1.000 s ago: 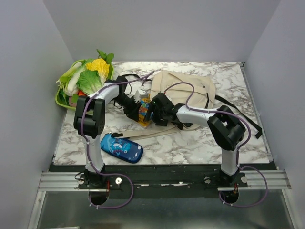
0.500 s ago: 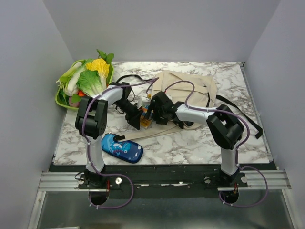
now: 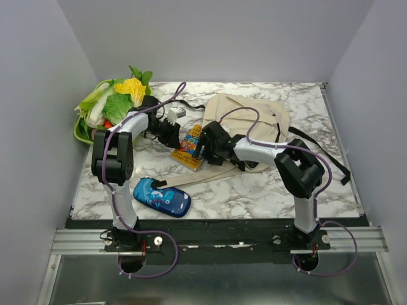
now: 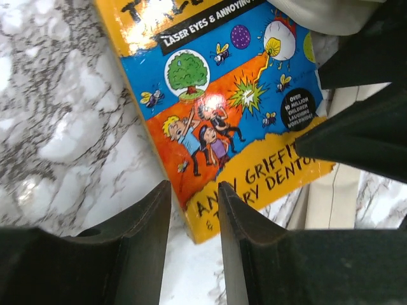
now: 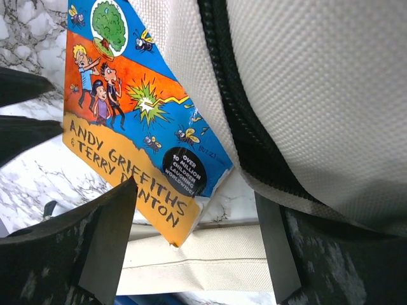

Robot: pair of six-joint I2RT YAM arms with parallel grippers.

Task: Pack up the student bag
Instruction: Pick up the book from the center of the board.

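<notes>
Marble table (image 3: 254,190) carries a book (image 4: 235,108) reading "LASER EYES & ANNOYING", "ANDY GRIFFITHS & TERRY DENTON" and "OVER 10 MILLION CHILDREN LAUGHING WORLDWIDE". It lies against the bag (image 3: 254,117), mid-table. Left gripper (image 4: 194,190), narrowly parted and empty, has moved toward the table's far side. Right gripper (image 5: 194,194) gapes wide above the book.

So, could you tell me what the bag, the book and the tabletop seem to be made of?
Student bag: woven cloth, matte; weave visible.
Book: paper with glossy cover, going by glare spots.
Table: marble-patterned, smooth; real stone or laminate, cannot tell.
</notes>
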